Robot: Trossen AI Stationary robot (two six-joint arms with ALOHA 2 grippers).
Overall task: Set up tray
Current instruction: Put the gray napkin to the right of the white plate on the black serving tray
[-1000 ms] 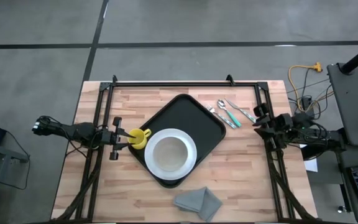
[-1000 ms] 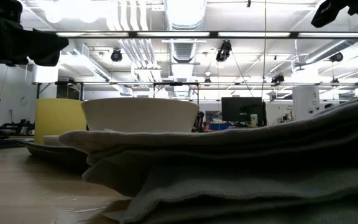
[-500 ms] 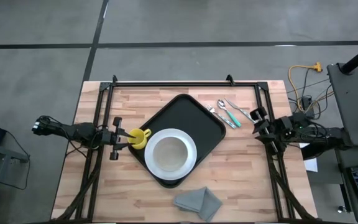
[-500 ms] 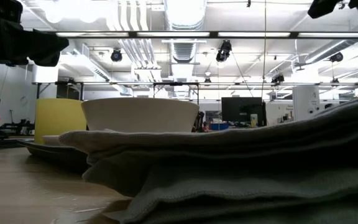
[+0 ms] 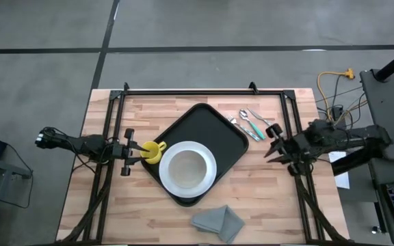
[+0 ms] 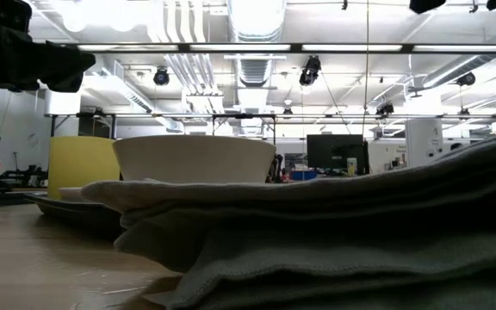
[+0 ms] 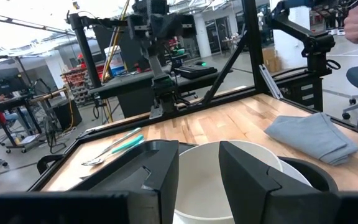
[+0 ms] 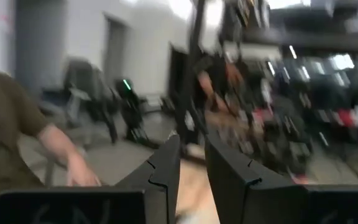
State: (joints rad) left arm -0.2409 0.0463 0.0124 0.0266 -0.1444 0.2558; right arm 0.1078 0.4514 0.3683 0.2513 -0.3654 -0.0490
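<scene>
The black tray (image 5: 211,133) lies slantwise on the middle of the wooden table. A round white dish (image 5: 187,169) sits on its near part, and a yellow cup (image 5: 154,151) stands at its left corner. My left gripper (image 5: 131,152) hovers level just left of the cup and higher than it. It is open with a narrow gap, and the dish (image 7: 229,168) shows between its fingers. My right gripper (image 5: 271,141) hangs over the table's right side, near the cutlery (image 5: 252,123). It is open with a narrow gap (image 8: 192,168) and holds nothing.
A folded grey cloth (image 5: 217,222) lies near the front edge, filling the low view's foreground (image 6: 360,232). Black frame rails run along the table's left, right and far sides. A person's arm (image 8: 48,143) shows beyond the table in the right wrist view.
My right gripper has moved from the right rail toward the tray, and has tipped up a little. My left gripper, the tray, the dish and the cup have kept still.
</scene>
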